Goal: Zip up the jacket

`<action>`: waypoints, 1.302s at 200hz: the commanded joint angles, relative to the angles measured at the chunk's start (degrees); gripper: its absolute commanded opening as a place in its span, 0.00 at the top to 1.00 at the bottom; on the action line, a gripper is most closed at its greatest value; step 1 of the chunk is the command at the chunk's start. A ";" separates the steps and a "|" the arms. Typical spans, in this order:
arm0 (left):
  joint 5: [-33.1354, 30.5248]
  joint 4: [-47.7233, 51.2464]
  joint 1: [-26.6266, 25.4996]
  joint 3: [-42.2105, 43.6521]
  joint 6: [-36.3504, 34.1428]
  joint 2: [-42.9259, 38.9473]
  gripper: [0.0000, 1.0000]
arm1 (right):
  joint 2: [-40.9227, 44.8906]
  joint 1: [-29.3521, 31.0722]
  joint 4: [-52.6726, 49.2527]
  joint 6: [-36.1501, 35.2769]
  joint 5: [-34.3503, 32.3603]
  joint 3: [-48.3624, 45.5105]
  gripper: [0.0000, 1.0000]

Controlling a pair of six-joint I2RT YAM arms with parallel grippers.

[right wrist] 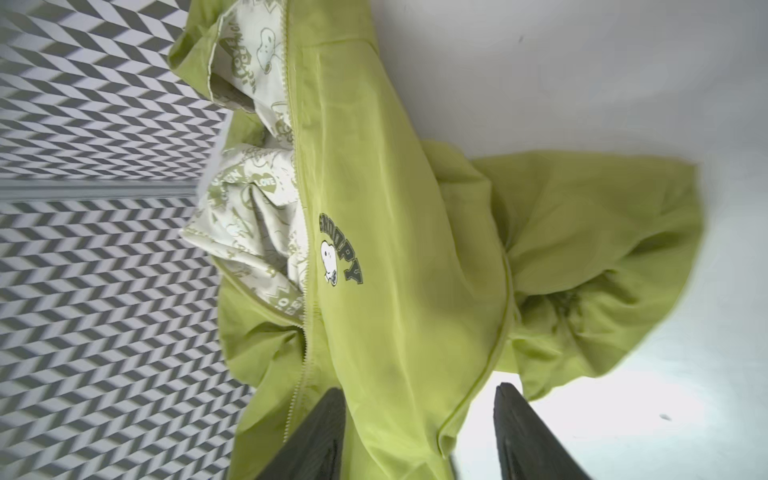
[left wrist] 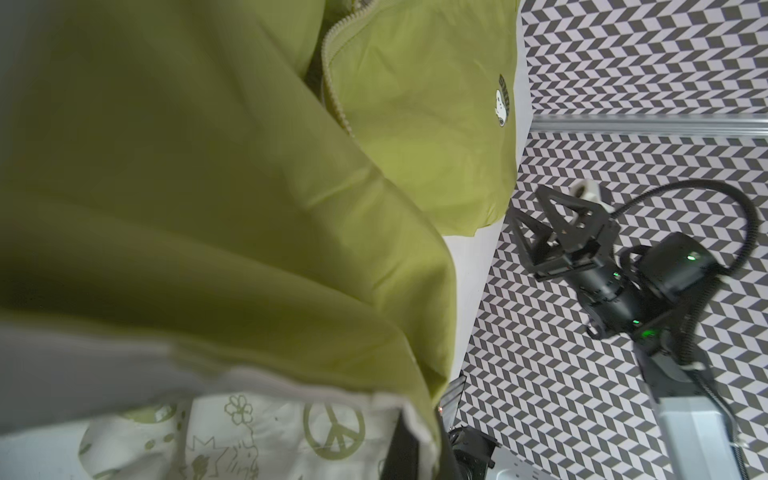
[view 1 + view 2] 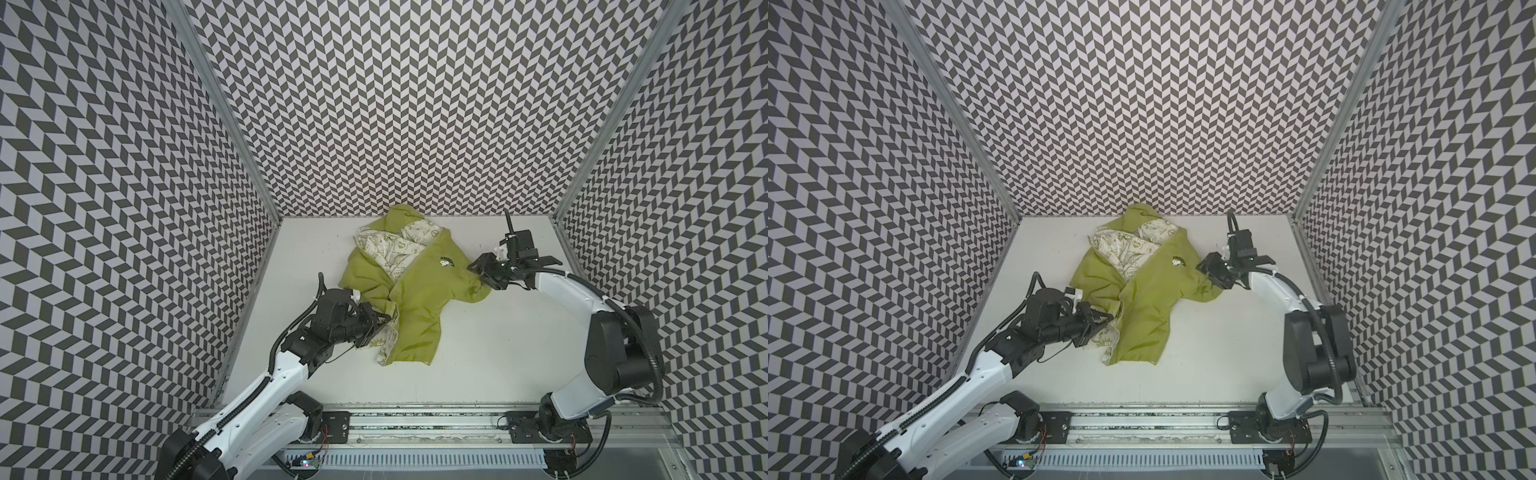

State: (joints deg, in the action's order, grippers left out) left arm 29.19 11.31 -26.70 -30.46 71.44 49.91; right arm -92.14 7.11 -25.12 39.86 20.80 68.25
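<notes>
Your jacket (image 3: 415,299) lies rumpled and unzipped on the worktop (image 3: 498,353), with its hood just beside the back wall (image 3: 415,124). Your left fingers (image 3: 381,319) are clamped on its front edge at the end away from that wall, probably to anchor the zipper (image 1: 297,124). Your right fingers (image 1: 528,432) stand apart by the sleeve (image 3: 478,291), nearer the wall, gripping nothing.

Thin, faintly glossy cloth jacket (image 3: 415,307)
</notes>
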 commanded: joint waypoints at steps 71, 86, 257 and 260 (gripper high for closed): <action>-2.15 -5.00 0.39 6.87 1.49 -0.96 1.00 | 1.67 8.06 -7.52 -12.22 -4.28 12.10 0.23; -0.65 -5.60 0.66 7.48 0.11 -0.74 1.00 | -5.79 12.18 -10.79 -14.85 -5.32 20.51 0.26; 11.12 -2.64 11.10 8.97 -10.37 3.95 1.00 | -50.72 30.75 -9.82 -24.67 -17.89 63.08 0.29; 10.98 -2.47 11.11 8.93 -10.36 3.85 1.00 | -51.44 30.76 -9.88 -24.72 -17.90 63.95 0.28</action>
State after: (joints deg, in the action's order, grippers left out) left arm 40.18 7.77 -15.79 -21.15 61.39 54.78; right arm -139.59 37.89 -37.45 16.27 6.15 127.07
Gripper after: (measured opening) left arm 0.048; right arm 0.699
